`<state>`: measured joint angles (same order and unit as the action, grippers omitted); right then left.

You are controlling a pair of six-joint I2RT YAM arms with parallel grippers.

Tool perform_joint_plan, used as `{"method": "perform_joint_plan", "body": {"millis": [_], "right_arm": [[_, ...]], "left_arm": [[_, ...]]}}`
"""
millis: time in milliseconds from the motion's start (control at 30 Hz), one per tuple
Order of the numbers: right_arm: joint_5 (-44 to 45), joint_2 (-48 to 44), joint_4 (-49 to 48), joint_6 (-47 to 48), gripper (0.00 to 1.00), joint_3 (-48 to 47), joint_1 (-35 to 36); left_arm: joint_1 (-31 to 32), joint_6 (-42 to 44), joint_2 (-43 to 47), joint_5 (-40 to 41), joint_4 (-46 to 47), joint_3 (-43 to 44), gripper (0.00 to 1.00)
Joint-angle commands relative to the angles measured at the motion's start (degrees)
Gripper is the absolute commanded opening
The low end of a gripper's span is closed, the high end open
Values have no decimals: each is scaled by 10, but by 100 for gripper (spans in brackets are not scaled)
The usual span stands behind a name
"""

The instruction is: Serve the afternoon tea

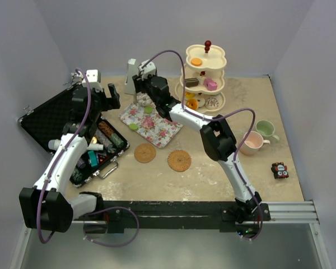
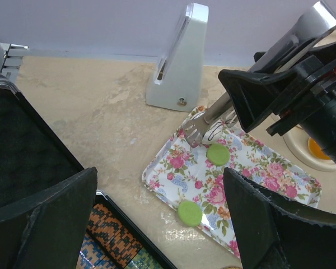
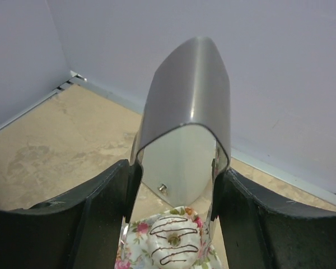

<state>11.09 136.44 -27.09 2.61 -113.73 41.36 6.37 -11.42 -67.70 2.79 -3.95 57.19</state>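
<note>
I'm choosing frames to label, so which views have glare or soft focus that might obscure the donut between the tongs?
Right wrist: soft sheen on the close tongs, but the white donut is legible. Left wrist: the left gripper frames the shot dark and soft-edged; the donut is clear. Top external: even light, donut too small to make out.

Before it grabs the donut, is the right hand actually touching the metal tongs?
Touching. In the right wrist view the right hand grips the metal tongs, both fingers pressed against their outer sides.
</note>
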Motion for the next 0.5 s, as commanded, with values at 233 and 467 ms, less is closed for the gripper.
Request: {"method": "perform_joint_plan", "body": {"millis": [233, 467], "right_arm": [[39, 25, -14, 41, 58, -60, 19], [38, 32, -11, 39, 55, -63, 19]], "left_arm": [[-5, -4, 6, -9, 22, 3, 99], [-5, -4, 6, -10, 22, 3, 98]]}}
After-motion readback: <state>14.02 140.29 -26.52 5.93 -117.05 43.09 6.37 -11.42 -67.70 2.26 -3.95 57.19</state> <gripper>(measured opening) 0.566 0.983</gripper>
